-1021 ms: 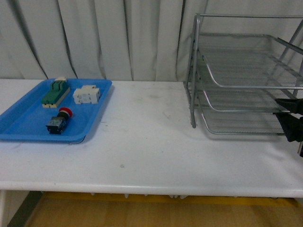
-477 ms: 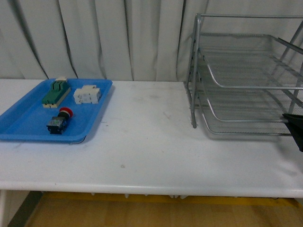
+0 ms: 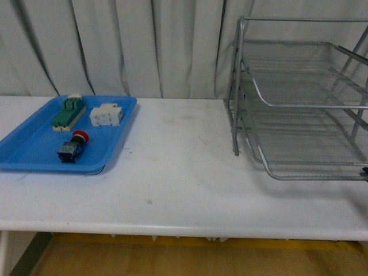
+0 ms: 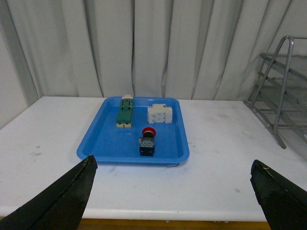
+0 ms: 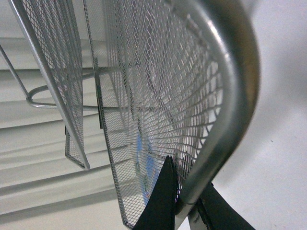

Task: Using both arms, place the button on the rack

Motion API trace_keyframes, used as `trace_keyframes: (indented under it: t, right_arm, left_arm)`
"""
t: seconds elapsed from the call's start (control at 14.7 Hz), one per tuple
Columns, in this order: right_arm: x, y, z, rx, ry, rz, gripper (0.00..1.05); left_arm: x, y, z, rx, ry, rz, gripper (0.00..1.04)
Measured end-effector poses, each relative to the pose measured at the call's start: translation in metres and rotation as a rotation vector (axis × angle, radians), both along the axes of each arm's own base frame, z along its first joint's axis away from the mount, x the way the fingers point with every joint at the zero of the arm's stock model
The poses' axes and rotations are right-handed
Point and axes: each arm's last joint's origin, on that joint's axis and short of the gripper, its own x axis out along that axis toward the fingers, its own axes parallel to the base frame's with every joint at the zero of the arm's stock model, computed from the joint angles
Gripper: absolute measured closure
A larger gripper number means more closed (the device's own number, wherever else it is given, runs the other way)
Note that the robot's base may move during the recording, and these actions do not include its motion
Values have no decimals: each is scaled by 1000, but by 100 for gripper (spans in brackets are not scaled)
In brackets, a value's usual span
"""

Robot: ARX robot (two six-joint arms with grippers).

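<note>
The button (image 3: 72, 147), red cap on a black-and-blue body, lies in the blue tray (image 3: 31, 150) at the table's left. In the left wrist view the button (image 4: 147, 142) is ahead of my left gripper (image 4: 172, 167), which hangs open and empty well short of the tray (image 4: 105, 141). The silver rack (image 3: 287, 86) stands at the right, its middle shelf (image 3: 316, 175) drawn out toward the front. My right gripper (image 5: 184, 196) is shut on that shelf's front rim (image 5: 225, 96). In the front view it is almost wholly off the right edge.
A green-topped beige block (image 3: 68, 113) and a white block (image 3: 105, 115) lie in the tray behind the button. White curtains hang behind the table. Bare white tabletop (image 3: 184, 167) lies between tray and rack.
The rack's middle shelf has slid out toward the front. My right gripper has drawn back past the right edge of the front view. The tray's contents have not moved.
</note>
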Motion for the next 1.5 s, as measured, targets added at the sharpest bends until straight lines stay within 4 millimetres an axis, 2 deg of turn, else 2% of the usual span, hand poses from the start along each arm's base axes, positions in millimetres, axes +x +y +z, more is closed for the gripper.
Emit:
trace_keyframes:
  t: [0.2, 0.41, 0.48, 0.82, 0.88, 0.95, 1.09, 1.29, 1.5]
  right_arm:
    - [-16, 0, -2, 2, 29, 13, 101]
    - [-21, -1, 0, 1, 32, 17, 100]
    - [-21, -1, 0, -25, 24, 27, 94]
    - [-29, -3, 1, -94, 26, 29, 37]
    - [-35, -1, 9, -100, 13, 27, 13]
    - [-40, 0, 11, -98, 17, 30, 4]
    - [-55, 1, 22, -81, 12, 24, 7]
    - [-89, -4, 51, -6, -37, -28, 6]
    - [-119, -12, 106, -6, -259, -71, 6]
  left_arm:
    - [0, 0, 0, 0, 0, 0, 7]
    - [0, 0, 0, 0, 0, 0, 7]
    - [0, 0, 0, 0, 0, 0, 7]
    - [0, 0, 0, 0, 0, 0, 7]
    - [0, 0, 0, 0, 0, 0, 7]
    - [0, 0, 0, 0, 0, 0, 7]
    - [0, 0, 0, 0, 0, 0, 7]
    - [0, 0, 0, 0, 0, 0, 7]
    - [0, 0, 0, 0, 0, 0, 7]
